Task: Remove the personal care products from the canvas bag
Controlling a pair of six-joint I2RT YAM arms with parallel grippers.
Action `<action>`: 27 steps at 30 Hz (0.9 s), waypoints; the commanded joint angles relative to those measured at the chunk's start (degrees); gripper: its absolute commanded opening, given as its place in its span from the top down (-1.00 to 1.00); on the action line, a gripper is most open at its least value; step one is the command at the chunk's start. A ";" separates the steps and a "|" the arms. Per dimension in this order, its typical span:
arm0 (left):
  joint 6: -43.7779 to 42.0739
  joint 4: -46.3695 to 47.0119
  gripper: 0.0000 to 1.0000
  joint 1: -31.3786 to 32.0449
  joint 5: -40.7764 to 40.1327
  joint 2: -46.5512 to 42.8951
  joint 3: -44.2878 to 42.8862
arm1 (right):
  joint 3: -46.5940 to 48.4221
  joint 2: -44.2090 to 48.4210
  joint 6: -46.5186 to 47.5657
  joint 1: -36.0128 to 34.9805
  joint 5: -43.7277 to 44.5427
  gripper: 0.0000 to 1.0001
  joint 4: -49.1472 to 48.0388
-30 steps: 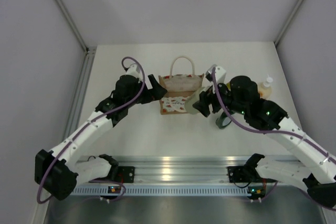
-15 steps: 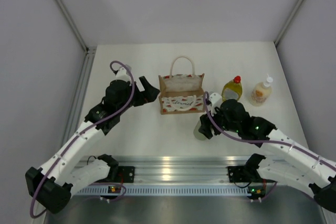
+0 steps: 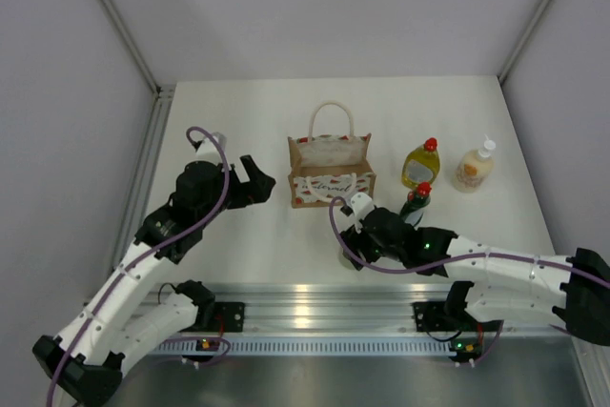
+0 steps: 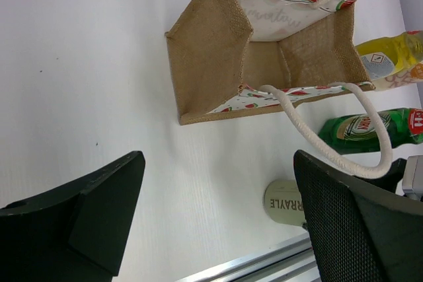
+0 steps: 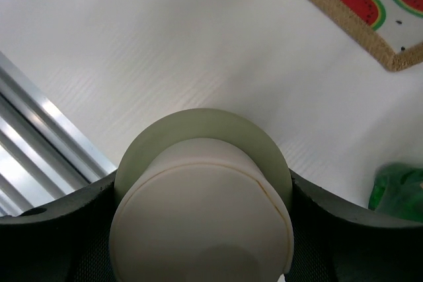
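Observation:
The canvas bag [image 3: 331, 171] stands open at mid-table; in the left wrist view the canvas bag [image 4: 264, 51] shows a bare inside. Right of it stand the yellow-green bottle [image 3: 420, 163], the peach pump bottle [image 3: 475, 166] and the dark green bottle [image 3: 416, 199]. My right gripper [image 3: 351, 253] sits low near the front rail, shut on the pale green bottle [image 5: 201, 216], whose white cap faces the wrist camera. That pale green bottle [image 4: 284, 203] turns its base toward my left gripper [image 4: 225, 222]. My left gripper [image 3: 257, 181] is open and holds nothing, left of the bag.
The aluminium rail [image 3: 315, 297] runs along the table's front edge, just below the right gripper, and the rail [image 5: 39, 137] shows close beside the held bottle. Grey walls close in the table at the left, back and right. The bag's cream handle [image 4: 344, 130] loops toward the right finger in the left wrist view.
My right arm has swung from the bag down toward the front rail, carrying the pale green bottle. My left gripper has drawn back leftward from the bag.

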State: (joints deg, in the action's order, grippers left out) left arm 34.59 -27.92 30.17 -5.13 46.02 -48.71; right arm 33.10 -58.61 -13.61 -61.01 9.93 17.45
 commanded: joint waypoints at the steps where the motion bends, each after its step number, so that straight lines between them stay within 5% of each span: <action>1: -2.42 -4.41 -0.96 0.24 -2.17 -3.12 -1.12 | 0.39 -0.72 -1.60 -2.44 6.50 1.00 -13.14; 6: -3.03 -9.42 -0.97 0.15 -2.70 -7.08 -2.62 | -0.76 -1.94 -2.13 -2.62 7.64 0.93 -14.55; 11: -4.70 -13.29 -0.97 0.24 -4.98 -9.02 -4.02 | 0.03 -3.35 -2.74 -2.79 8.26 -0.30 -13.59; 14: -5.58 -14.88 -0.97 0.15 -7.09 -9.81 -4.20 | 0.91 -3.27 -2.74 -2.97 8.35 -0.58 -12.27; 16: -5.76 -15.49 -0.97 0.15 -8.31 -10.25 -4.29 | 1.35 -2.92 -2.48 -3.15 8.26 -0.98 -11.22; 27: -9.98 -19.97 -0.97 0.15 -17.44 -10.60 -8.07 | 5.30 8.58 -2.57 -3.23 15.71 -0.99 -1.22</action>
State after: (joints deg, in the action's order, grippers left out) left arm 27.11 -45.95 30.17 -16.67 36.10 -54.15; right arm 33.98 -54.87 -15.64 -63.16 19.97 12.49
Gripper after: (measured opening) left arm 0.984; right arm 0.993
